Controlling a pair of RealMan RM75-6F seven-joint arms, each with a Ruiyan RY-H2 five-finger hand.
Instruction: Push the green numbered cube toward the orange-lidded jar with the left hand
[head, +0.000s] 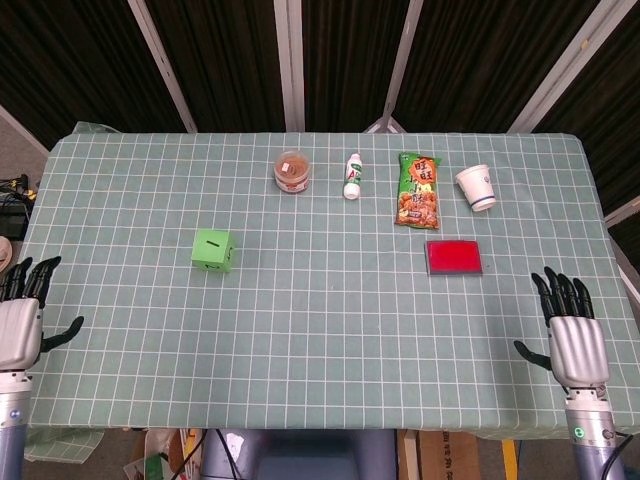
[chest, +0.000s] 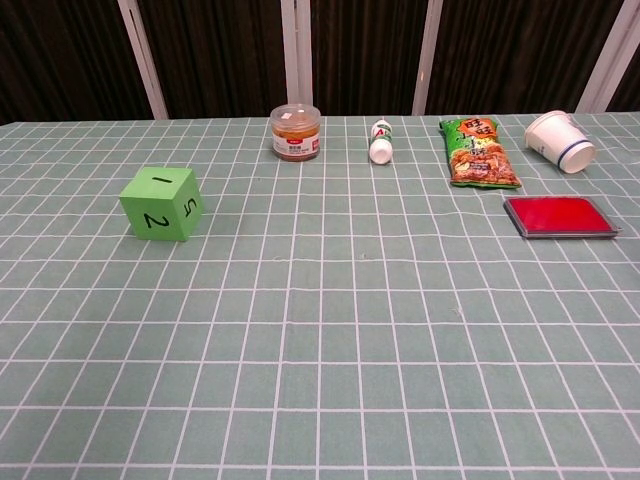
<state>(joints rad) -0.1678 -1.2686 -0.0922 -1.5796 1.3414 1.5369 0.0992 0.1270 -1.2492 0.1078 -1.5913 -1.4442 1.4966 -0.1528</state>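
Observation:
A green numbered cube (head: 212, 250) (chest: 162, 204) stands alone on the left part of the checked cloth. The orange-lidded jar (head: 292, 171) (chest: 296, 132) stands upright near the far edge, up and to the right of the cube. My left hand (head: 18, 325) hovers at the table's near left edge, fingers spread, far from the cube and holding nothing. At the near right edge my right hand (head: 573, 335) is likewise spread and empty. Neither hand shows in the chest view.
Along the far side lie a small white bottle (head: 352, 176), a green snack bag (head: 418, 190) and a tipped paper cup (head: 476, 187). A flat red case (head: 454, 257) lies right of centre. The green grid cloth (head: 330, 330) covers the table.

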